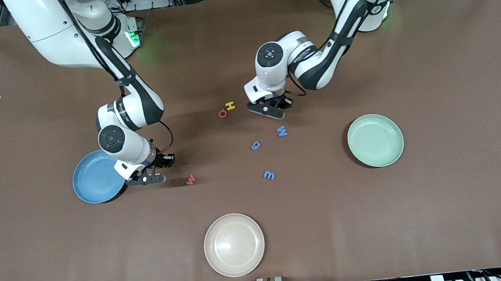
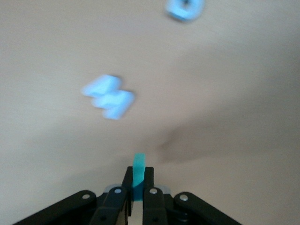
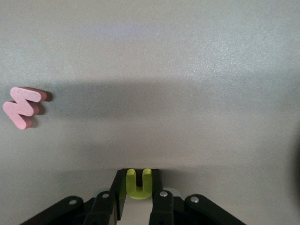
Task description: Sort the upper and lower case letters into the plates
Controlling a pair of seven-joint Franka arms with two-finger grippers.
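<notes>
The left gripper (image 2: pixel 135 194) has its jaws clamped on a teal letter (image 2: pixel 138 169), low over the worktop (image 1: pixel 434 70) near the yellow H (image 1: pixel 230 106) and red letter (image 1: pixel 223 113). The right gripper (image 3: pixel 138 197) pinches a yellow letter (image 3: pixel 138 183) beside the blue plate (image 1: pixel 92 180), near the red w (image 1: pixel 191 180). Both arms look like they have just picked up. Next, I think each must lift and carry its letter over a plate, blue or green plate (image 1: pixel 375 140). Three blue letters (image 1: pixel 269 175) wait in the middle.
</notes>
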